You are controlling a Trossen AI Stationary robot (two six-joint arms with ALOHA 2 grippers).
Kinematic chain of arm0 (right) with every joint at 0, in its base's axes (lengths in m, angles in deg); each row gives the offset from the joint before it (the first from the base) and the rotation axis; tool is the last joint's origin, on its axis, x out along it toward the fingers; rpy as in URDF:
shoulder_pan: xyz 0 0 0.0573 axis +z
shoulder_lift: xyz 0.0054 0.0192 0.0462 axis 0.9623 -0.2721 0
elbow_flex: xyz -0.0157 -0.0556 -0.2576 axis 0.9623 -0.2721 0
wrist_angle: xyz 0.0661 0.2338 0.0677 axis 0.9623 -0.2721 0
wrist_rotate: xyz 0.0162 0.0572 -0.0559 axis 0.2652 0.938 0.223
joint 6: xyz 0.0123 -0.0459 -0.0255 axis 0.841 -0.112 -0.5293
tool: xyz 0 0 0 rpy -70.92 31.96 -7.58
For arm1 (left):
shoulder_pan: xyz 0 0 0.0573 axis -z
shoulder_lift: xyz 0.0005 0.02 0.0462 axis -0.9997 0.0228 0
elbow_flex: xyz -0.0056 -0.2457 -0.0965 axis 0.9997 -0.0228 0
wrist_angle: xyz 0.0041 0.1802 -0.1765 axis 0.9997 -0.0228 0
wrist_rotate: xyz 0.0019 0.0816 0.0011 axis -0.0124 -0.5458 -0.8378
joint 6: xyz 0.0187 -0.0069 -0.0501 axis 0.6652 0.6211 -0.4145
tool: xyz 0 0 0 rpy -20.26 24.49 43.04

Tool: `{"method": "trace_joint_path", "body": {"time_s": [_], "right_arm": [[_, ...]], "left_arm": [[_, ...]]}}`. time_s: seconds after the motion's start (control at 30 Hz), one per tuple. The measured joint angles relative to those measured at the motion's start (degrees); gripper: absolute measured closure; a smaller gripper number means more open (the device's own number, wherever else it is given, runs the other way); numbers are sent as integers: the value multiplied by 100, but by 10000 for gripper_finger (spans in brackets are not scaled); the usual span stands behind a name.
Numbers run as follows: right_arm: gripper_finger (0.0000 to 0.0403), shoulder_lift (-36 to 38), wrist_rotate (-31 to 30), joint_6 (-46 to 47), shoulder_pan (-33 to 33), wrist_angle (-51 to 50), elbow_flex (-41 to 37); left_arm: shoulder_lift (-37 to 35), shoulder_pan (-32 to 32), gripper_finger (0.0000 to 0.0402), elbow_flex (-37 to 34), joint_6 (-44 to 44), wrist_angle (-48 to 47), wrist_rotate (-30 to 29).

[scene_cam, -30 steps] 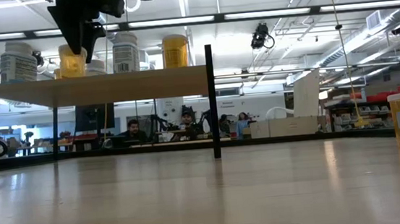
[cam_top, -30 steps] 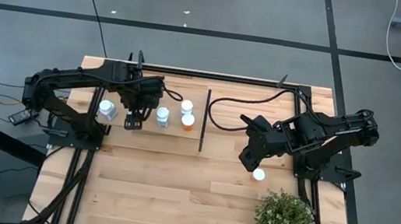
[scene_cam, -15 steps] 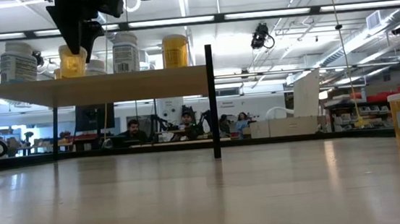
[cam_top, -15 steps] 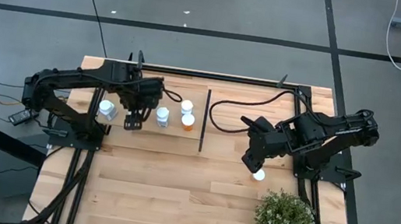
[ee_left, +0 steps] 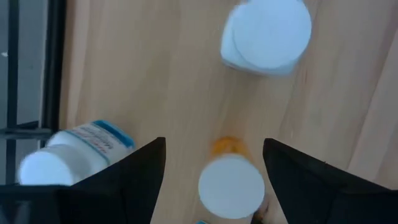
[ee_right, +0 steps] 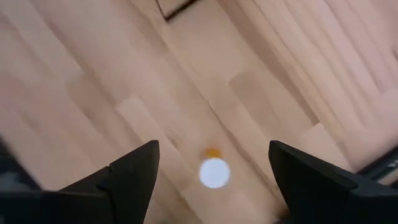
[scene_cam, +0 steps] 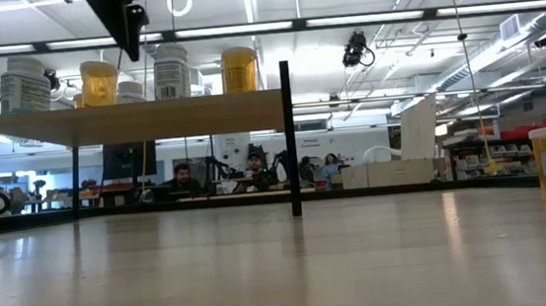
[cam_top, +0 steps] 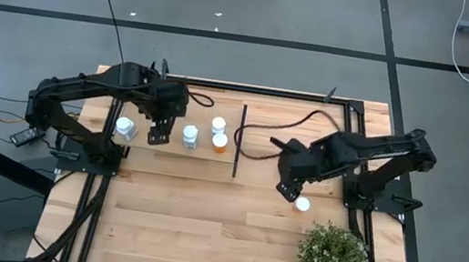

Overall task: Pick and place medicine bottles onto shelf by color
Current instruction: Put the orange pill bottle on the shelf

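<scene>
Pale plank tabletop point(cam_top: 202, 228) is seen, light-wood shelf point(cam_top: 198, 164) raised on it. Cylindrical white-capped medicine bottles point(cam_top: 190, 135) are stood upright on the shelf, axes vertical; one orange-bodied bottle point(cam_top: 302, 204) is upright beside the plant point(cam_top: 332, 257). Left gripper point(cam_top: 158, 136) and right gripper point(cam_top: 286, 190) are held with fingers apart, empty.

Four white-capped bottles point(cam_top: 190, 135) stand upright on the shelf point(cam_top: 220, 166); one orange bottle point(ee_left: 231, 182) sits below the open left jaws. Another stands under the right jaws.
</scene>
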Motion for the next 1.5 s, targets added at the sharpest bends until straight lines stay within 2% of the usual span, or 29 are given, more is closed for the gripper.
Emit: {"method": "trace_joint_path", "body": {"time_s": [0.07, 0.3, 0.6, 0.87, 1.33, 1.5], "right_arm": [[93, -37, 23, -194, -7, 44, -302], [92, 41, 670, -438, 84, 439, -1725], [92, 232, 1021, -317, 499, 1707, -3299], [92, 426, 943, -36, 682, 2295, -3914], [92, 480, 1095, 643, 690, 3044, -4883], [92, 479, 1047, 584, 690, 3192, -4931]], "left_arm": [[0, -3, 125, 136, -20, -97, -25], [0, 49, 127, 698, -405, -223, -81], [0, 50, 127, 1868, -776, -242, -353], [4, 52, 127, 2549, -975, -426, -503], [28, 113, 143, 2581, -1242, -503, -514], [28, 114, 157, 2581, -1350, -588, -512]]}}
